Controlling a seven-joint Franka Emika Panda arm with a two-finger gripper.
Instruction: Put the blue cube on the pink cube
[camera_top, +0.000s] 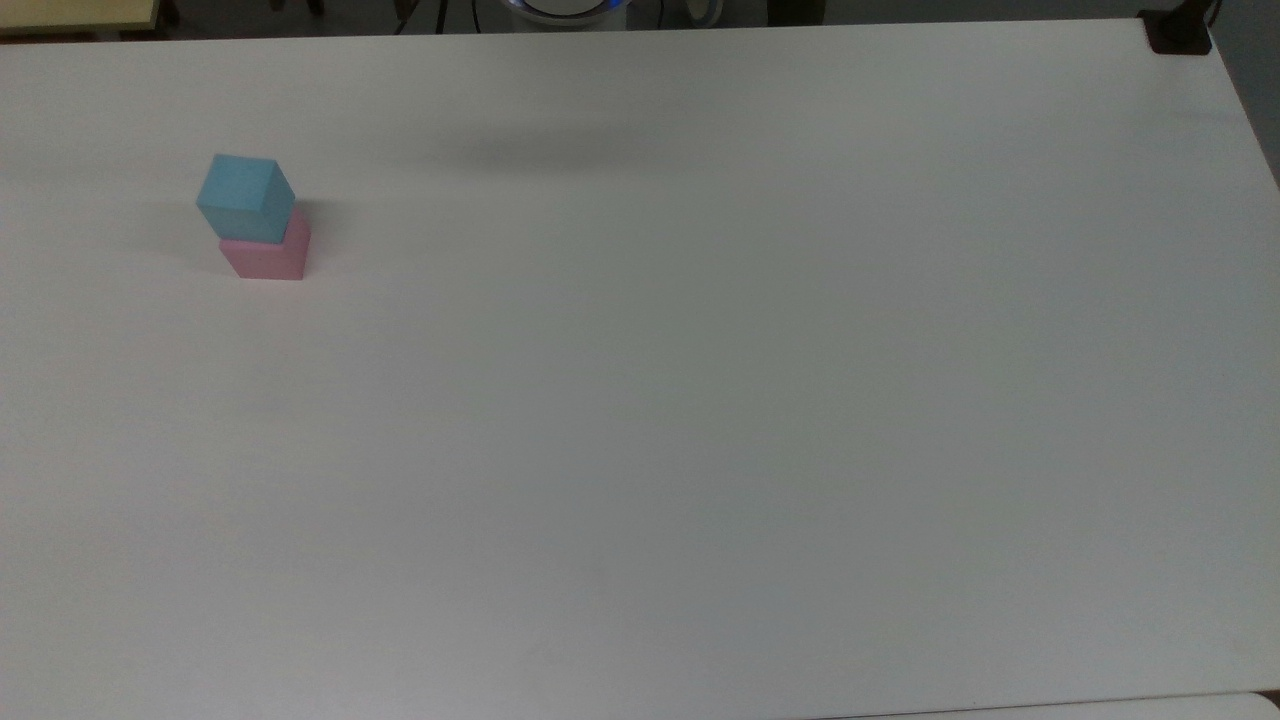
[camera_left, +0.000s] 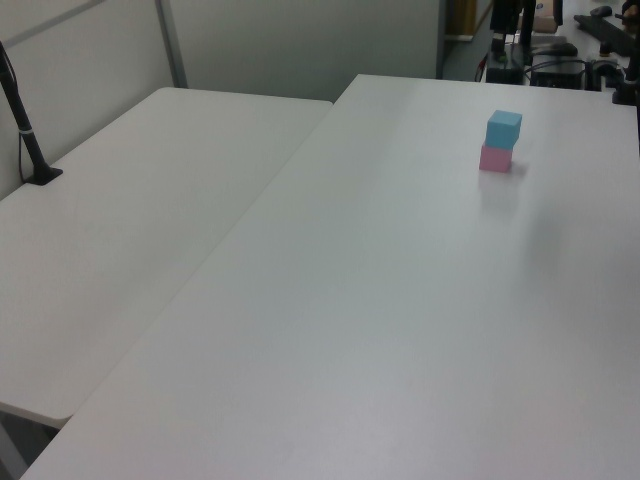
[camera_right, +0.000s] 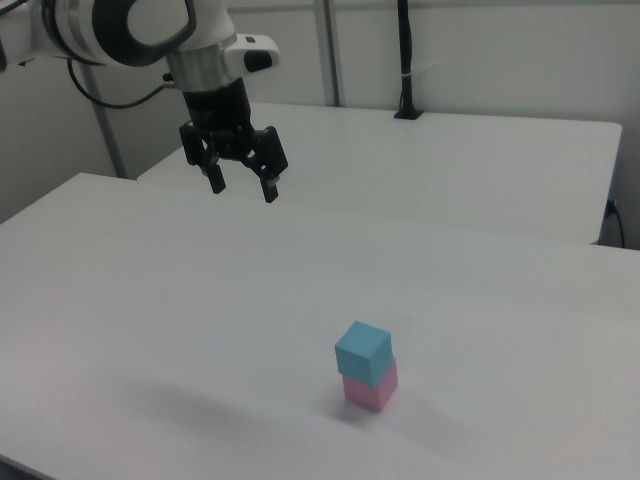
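The blue cube (camera_top: 245, 196) (camera_left: 503, 128) (camera_right: 362, 351) rests on top of the pink cube (camera_top: 266, 253) (camera_left: 495, 159) (camera_right: 371, 389), turned a little against it. The stack stands at the top view's left on the white table (camera_top: 700, 400). In the right view my gripper (camera_right: 243, 187) hangs open and empty, high above the table, up and to the right view's left of the stack, well apart from it.
A second white table (camera_left: 120, 230) adjoins on the left view's left, with a black post (camera_left: 25, 130) clamped to it. A black clamp (camera_top: 1178, 35) sits at the top view's far right corner. Cables and equipment (camera_left: 560, 60) lie beyond the table's far edge.
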